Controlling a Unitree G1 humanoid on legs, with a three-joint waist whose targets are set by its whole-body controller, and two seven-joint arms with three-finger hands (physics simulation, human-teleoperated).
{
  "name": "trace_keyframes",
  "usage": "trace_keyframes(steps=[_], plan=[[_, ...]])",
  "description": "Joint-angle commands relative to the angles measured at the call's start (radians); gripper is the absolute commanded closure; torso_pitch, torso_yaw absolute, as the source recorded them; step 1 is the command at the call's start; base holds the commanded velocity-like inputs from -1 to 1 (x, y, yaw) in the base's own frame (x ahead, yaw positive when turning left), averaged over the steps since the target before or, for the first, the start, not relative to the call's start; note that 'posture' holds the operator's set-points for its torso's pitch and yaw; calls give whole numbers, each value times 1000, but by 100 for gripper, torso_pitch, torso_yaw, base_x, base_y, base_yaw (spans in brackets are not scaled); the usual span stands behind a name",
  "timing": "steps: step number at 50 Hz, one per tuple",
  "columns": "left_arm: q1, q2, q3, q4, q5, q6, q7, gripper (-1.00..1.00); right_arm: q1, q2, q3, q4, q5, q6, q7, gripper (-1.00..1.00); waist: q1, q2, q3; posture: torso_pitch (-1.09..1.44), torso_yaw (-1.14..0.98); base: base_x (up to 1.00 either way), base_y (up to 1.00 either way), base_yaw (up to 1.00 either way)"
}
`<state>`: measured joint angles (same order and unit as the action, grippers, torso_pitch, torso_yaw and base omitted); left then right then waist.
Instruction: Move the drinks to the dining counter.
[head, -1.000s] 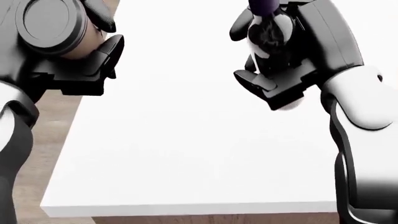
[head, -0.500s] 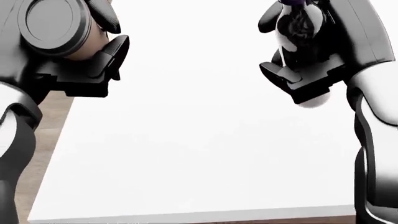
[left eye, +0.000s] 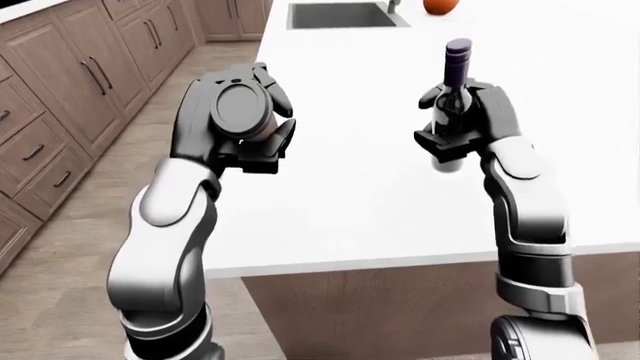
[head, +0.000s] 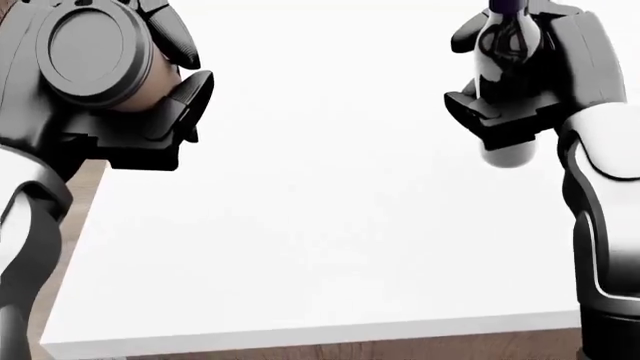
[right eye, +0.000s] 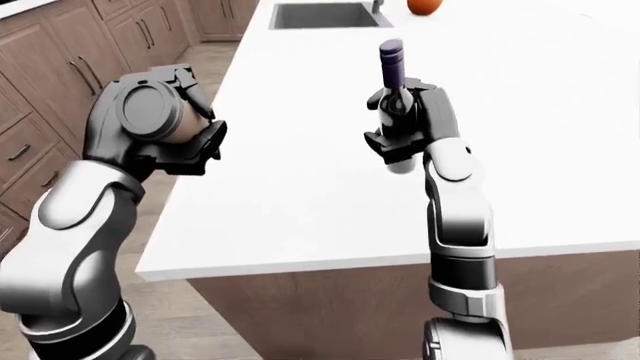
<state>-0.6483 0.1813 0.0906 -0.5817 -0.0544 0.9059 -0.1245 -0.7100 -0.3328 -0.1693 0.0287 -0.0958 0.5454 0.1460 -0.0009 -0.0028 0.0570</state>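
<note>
Drinks are in both hands at this moment, held above the near part of the white dining counter (left eye: 330, 187), which fills the centre and right of the left-eye view. The counter is the largest item in view; its sink (left eye: 345, 15) sits at the top centre, with an orange fruit (left eye: 441, 6) just to its right. Wooden cabinets (left eye: 60, 97) line the upper left of that view, well apart from the counter across a strip of floor.

Your right hand (left eye: 465, 127) has its fingers closed round the body of the wine bottle (left eye: 452, 105). The bottle stands upright, purple cap uppermost, at centre right of the left-eye view. Its pale base shows below the hand, and it appears clear of the counter surface, though the views do not settle this.

Your left hand (left eye: 235, 124) has its fingers wrapped round the lidded cup (right eye: 150, 116). The cup is tilted so that its grey lid faces the cameras. It hangs over the counter's left edge, at upper left of the head view.

Judged step: carrying is complete and placement is pending. For the next move, bring the cup upright and further over the counter. Lower each drink until its base rests flat, then spread the fingers. Release one drink at a time, so that a tipping bottle can be corrected.
</note>
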Motion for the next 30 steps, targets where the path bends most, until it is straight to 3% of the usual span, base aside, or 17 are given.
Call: trace_keyframes(steps=[1,22,23,30], plan=[[-29,12,22,-41,-7,-21,-2,84,-63,-16,-15,-48,11,-92,-17,100,1,-6,-37,0,0,0,0,0],[-32,14,17,-43,-10,-17,4,83,-111,13,10,142,27,-280,-48,100,4,-8,-40,0,0,0,0,0],[-27,6,7,-34,-5,-29,11,84,-109,36,9,200,38,-343,-73,100,4,-7,-40,0,0,0,0,0],[-25,19,28,-52,-18,-10,-2,84,-108,48,27,271,46,-431,-87,100,2,-6,-42,0,0,0,0,0]])
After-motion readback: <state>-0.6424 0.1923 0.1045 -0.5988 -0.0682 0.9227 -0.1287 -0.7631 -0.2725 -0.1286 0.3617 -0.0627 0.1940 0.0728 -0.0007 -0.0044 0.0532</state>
